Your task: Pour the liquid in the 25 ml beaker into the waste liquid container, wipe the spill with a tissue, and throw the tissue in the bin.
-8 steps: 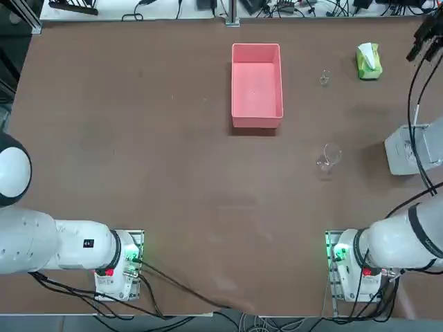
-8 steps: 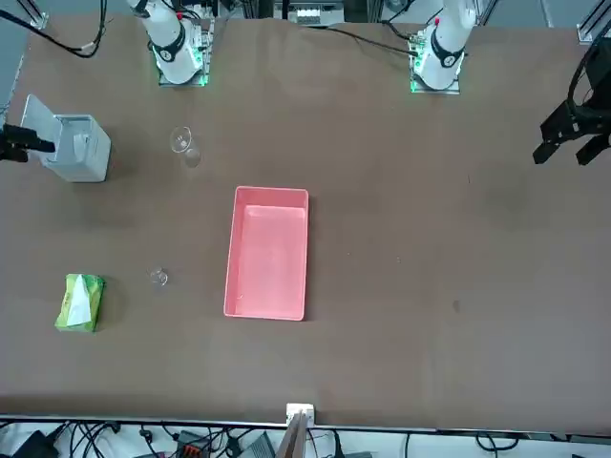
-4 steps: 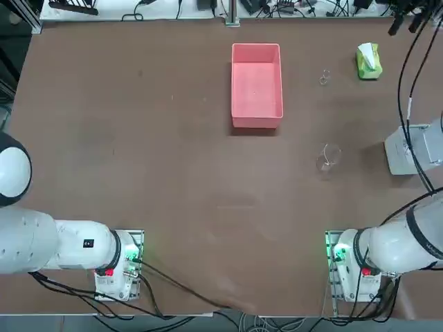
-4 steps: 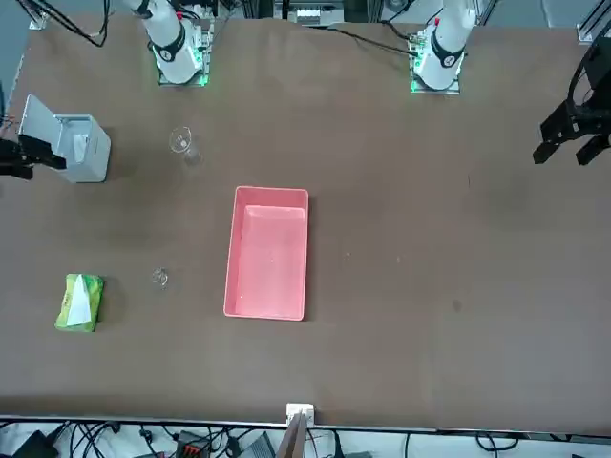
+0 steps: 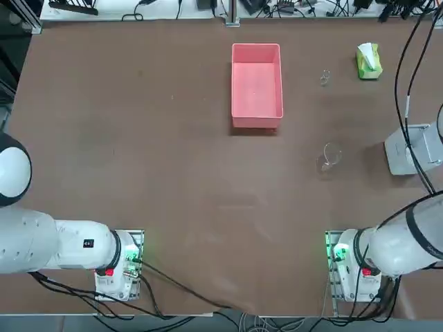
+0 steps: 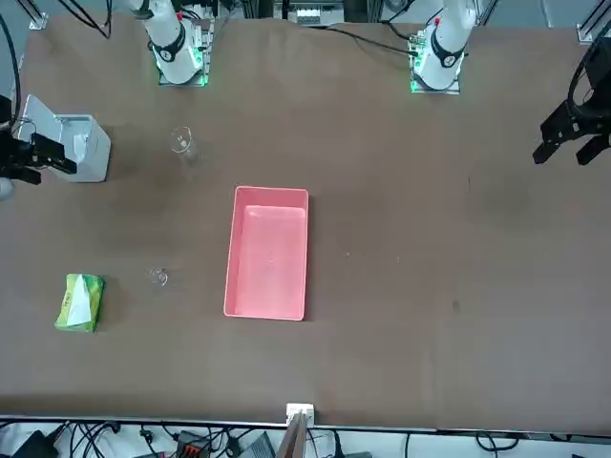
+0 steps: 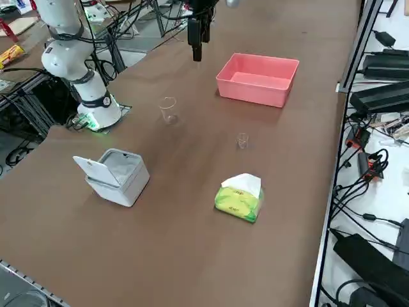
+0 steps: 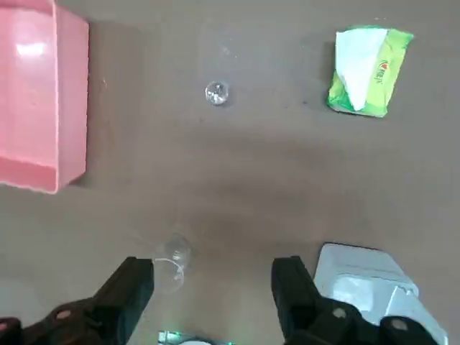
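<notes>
Right hand (image 8: 212, 287) wide open, empty, high above table; tissue pack (image 8: 369, 70) print perhaps illegible.

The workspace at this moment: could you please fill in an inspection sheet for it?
Surface: brown table, no spill visible.
Job's things: 25 ml beaker upright between the pink tray and the tissue pack; larger beaker nearer the arm bases; lidded grey bin, lid up.
Clutter: nothing seen.
Grippers: right hand open, empty, high above the table.
Cables: along the table's far edge and by the arm bases.
Surroundings: equipment and cabling beyond the edges.
</notes>
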`<state>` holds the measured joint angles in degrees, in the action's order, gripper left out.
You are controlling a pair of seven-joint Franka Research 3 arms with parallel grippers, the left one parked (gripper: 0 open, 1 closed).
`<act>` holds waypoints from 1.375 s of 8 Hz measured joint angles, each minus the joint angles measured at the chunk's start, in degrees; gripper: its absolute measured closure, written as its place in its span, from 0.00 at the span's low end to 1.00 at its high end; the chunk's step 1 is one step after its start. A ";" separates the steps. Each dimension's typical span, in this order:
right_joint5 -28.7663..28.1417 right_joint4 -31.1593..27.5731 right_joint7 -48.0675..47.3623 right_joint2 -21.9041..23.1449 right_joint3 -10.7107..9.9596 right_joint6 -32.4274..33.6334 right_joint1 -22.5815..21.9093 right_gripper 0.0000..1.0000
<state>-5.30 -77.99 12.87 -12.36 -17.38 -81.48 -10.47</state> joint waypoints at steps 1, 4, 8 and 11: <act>2.88 0.32 -2.92 0.20 4.25 -0.23 2.90 0.00; 8.73 0.56 -7.88 2.43 12.93 0.07 7.45 0.00; 8.96 0.52 -8.06 3.16 13.57 0.69 7.68 0.00; 8.96 0.48 -8.06 3.07 13.70 0.74 7.68 0.00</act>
